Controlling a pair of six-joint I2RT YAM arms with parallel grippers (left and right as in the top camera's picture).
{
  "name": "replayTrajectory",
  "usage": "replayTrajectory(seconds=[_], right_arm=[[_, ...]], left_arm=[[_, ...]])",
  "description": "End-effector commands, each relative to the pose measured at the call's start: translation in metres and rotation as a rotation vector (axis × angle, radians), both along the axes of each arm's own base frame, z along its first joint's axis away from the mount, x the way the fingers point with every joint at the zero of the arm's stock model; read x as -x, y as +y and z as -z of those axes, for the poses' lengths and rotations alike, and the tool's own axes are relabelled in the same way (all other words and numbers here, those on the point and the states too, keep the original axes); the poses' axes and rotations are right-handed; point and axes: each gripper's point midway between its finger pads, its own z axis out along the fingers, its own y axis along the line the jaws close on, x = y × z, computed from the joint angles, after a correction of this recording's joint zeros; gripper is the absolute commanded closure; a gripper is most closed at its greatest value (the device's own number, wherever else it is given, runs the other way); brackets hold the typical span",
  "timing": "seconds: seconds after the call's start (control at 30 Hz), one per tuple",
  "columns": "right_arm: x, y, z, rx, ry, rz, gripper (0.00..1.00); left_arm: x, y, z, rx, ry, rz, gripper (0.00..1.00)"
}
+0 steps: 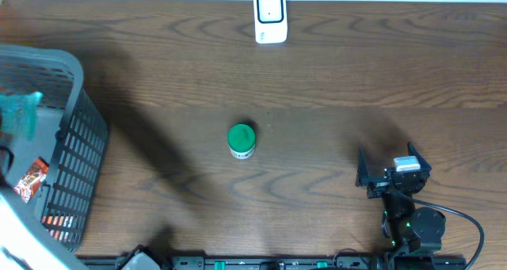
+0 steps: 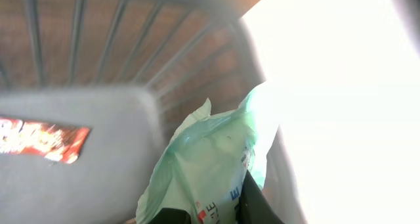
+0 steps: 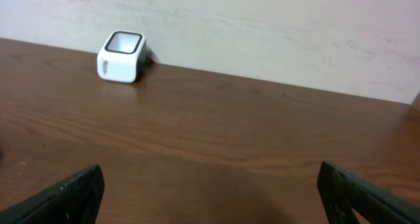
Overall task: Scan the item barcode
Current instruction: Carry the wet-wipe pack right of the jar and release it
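Currently your wooden table (image 1: 333, 72) by a pale wall (image 3: 262, 27) holds one basket (image 1: 87, 135), one jar (image 1: 241, 139), one scanner (image 1: 270, 17); left gripper (image 2: 207, 214) clamps a packet (image 2: 203, 158), right gripper (image 3: 210, 191) gapes.

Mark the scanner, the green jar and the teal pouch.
scanner (image 1: 270, 17), overhead view, top face.
green jar (image 1: 241, 136), overhead view, lid.
teal pouch (image 2: 210, 155), left wrist view, middle of its front.

A pale green packet (image 2: 203, 165), crinkled, is inside the gray basket (image 2: 131, 60) — the left hand (image 2: 213, 211) pinches it. The white scanner (image 1: 270, 17) sits at the far edge of the tabletop (image 1: 356, 72) — window facing up
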Motion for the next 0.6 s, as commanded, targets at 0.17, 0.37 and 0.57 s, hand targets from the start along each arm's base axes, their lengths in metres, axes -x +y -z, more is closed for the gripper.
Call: replayTrajectory(seconds=[0.17,0.37,0.57], right_arm=[[0.0,0.004,0.001,-0.011,0.006,-0.017,0.01],[0.0,0.004,0.001,-0.011,0.006,-0.017,0.01],[0.0,0.004,0.001,-0.011,0.006,-0.017,0.01]], left_arm=[[0.025,-0.192,-0.087,0.011,-0.371,0.642,0.92],[0.018,-0.261,-0.058,0.064,-0.319,0.997,0.92],[-0.014,-0.329,-0.009,0.095,-0.238,1.334,0.92]])
